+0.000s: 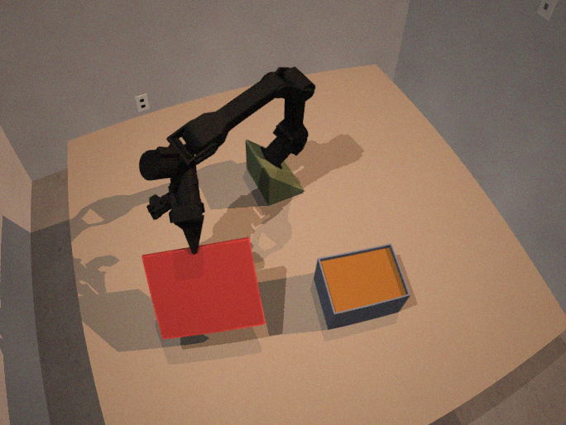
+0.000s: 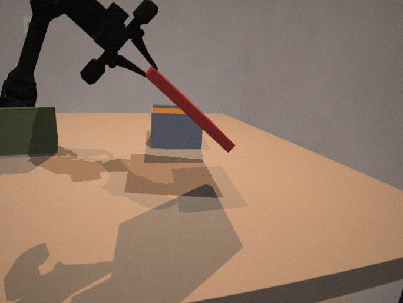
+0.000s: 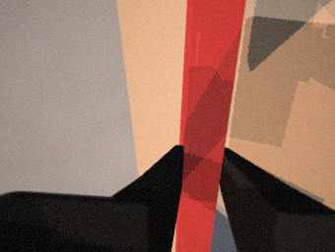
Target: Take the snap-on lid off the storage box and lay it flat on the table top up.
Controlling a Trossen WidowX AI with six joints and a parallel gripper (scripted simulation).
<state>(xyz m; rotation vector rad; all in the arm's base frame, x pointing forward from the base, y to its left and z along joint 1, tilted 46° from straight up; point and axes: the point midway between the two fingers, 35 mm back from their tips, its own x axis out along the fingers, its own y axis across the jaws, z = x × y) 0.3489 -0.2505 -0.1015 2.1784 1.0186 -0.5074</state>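
My gripper [image 1: 194, 249] [image 2: 150, 70] [image 3: 200, 154] is shut on the edge of the red lid [image 1: 205, 289] [image 2: 192, 110] [image 3: 209, 89]. I hold the lid in the air, tilted, its free end sloping down and clear of the table. The storage box [image 1: 363, 285] [image 2: 175, 130] is blue with an orange inside. It stands open on the table to the right of the lid in the top view. The lid does not touch the box.
A green wedge-shaped block [image 1: 272, 175] [image 2: 27, 130] sits at the arm's base behind the lid. The tan table [image 1: 457, 205] [image 2: 309, 195] ends near the front of the views. Grey walls stand behind.
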